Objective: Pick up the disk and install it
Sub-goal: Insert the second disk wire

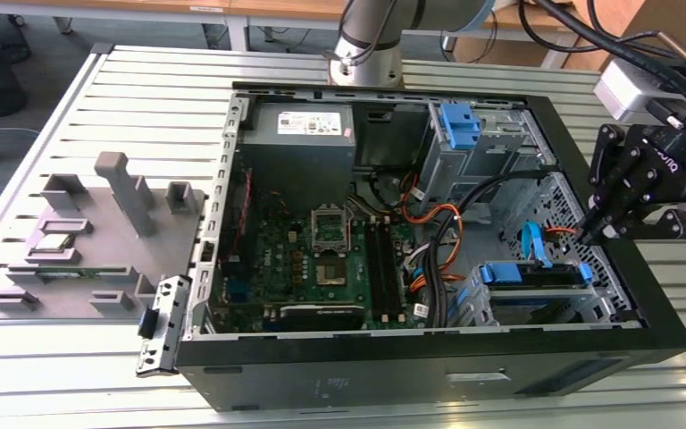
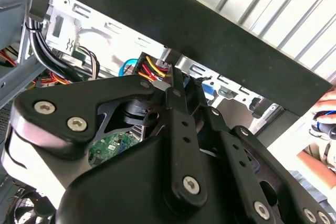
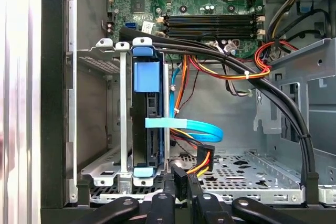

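One gripper (image 1: 611, 234): your fingers (image 3: 180, 182) sit nearly together, pinching a black power connector (image 3: 178, 174) with red and yellow wires, over the computer case (image 1: 439, 357) at the exterior view's right.
Disk (image 3: 148, 124): it stands on edge in the drive cage (image 3: 107, 166), blue rails showing, just beside your fingers and apart from them.
Blue data cable (image 3: 184, 125): you see it running from the disk's side.
Case contents: motherboard (image 1: 319, 250), grey power supply (image 1: 301, 134), cable bundles.
Counter (image 1: 140, 98): a grey fixture (image 1: 93, 232) lies beside the case.
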You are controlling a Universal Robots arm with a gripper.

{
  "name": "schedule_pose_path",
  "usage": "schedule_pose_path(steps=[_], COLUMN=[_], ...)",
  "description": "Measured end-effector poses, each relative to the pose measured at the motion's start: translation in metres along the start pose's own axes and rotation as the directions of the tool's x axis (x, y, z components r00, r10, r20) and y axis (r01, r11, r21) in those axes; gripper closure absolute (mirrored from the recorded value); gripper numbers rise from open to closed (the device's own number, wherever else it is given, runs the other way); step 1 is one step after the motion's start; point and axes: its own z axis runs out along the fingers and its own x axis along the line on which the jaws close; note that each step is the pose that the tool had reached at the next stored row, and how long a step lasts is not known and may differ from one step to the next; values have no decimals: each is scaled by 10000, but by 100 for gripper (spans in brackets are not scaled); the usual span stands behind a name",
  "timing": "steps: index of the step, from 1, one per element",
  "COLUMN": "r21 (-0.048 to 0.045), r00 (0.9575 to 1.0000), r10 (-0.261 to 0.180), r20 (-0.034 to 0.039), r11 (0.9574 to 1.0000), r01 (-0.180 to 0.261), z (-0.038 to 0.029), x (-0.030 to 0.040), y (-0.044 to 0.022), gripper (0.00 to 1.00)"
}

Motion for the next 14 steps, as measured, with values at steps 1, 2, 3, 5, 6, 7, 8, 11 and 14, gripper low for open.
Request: schedule_pose_path(steps=[1,2,3,5,6,7,8,11,14], r21=[0,0,0,0,0,0,1,0,-1], r00=[10000,10000,10000,10000,10000,10000,10000,10000,10000], r10=[0,0,0,0,0,0,1,0,0], r20=[0,0,0,1,0,0,-2,15,18], r11=[10000,10000,10000,10000,10000,10000,10000,10000,10000], r01=[0,0,0,0,0,0,-1,0,0], z=[0,0,0,0,0,-2,-12,-56,-61], x=[0,0,0,0,0,0,0,2,2], y=[0,0,0,1,1,1,1,3,3], gripper=[76,76,76,76,76,76,76,76,76])
